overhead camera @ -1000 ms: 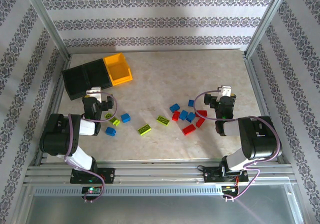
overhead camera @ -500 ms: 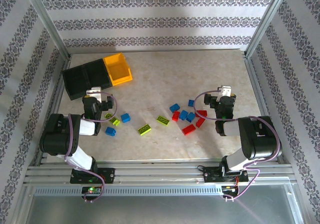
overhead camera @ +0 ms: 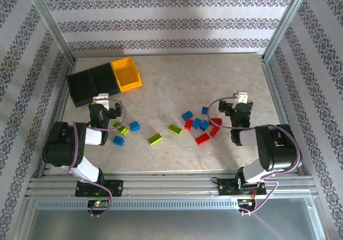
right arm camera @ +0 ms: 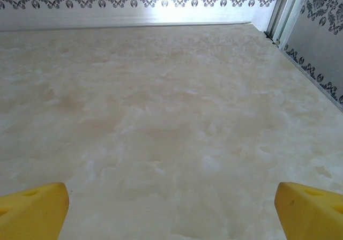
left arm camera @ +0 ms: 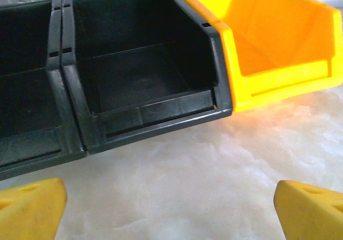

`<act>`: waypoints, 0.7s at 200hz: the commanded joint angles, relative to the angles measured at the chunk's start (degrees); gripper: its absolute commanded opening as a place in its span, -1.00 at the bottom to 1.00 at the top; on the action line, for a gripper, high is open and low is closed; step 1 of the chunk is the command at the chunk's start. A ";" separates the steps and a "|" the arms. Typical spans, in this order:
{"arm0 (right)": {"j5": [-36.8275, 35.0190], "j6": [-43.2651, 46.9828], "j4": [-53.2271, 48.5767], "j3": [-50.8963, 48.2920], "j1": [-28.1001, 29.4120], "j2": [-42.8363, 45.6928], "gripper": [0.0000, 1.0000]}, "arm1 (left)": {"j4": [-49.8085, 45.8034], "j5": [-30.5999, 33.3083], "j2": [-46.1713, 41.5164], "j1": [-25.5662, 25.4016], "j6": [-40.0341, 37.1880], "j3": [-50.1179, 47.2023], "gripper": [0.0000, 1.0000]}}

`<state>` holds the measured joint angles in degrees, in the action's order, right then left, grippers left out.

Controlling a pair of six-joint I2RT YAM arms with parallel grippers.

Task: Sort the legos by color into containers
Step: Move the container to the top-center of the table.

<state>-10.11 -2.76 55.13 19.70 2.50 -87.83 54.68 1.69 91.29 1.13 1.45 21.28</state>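
Note:
Three joined bins sit at the back left: two black bins (overhead camera: 90,84) and a yellow-orange bin (overhead camera: 127,73). Blue, red and lime green legos lie scattered across the table's middle. Blue (overhead camera: 134,126) and green (overhead camera: 124,130) ones lie near my left arm, two green bricks (overhead camera: 155,139) lie in the centre, and a red and blue cluster (overhead camera: 202,126) lies by my right arm. My left gripper (overhead camera: 102,100) (left arm camera: 171,213) is open over bare table, facing the black bin (left arm camera: 144,74) and the yellow bin (left arm camera: 278,52). My right gripper (overhead camera: 242,99) (right arm camera: 171,213) is open with nothing between its fingers.
Patterned walls and metal frame posts (overhead camera: 278,31) enclose the table on three sides. The right wrist view looks across bare marble tabletop (right arm camera: 161,90) toward the back wall and right corner post (right arm camera: 284,9).

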 commanded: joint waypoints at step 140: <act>-12.52 3.56 -15.87 3.92 8.18 13.11 0.97 | -24.77 4.84 -24.17 -0.60 4.57 6.23 0.99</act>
<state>-16.99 -0.64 46.57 21.30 8.51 -77.87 40.14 3.49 70.08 1.10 2.57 23.29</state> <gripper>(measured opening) 0.984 0.994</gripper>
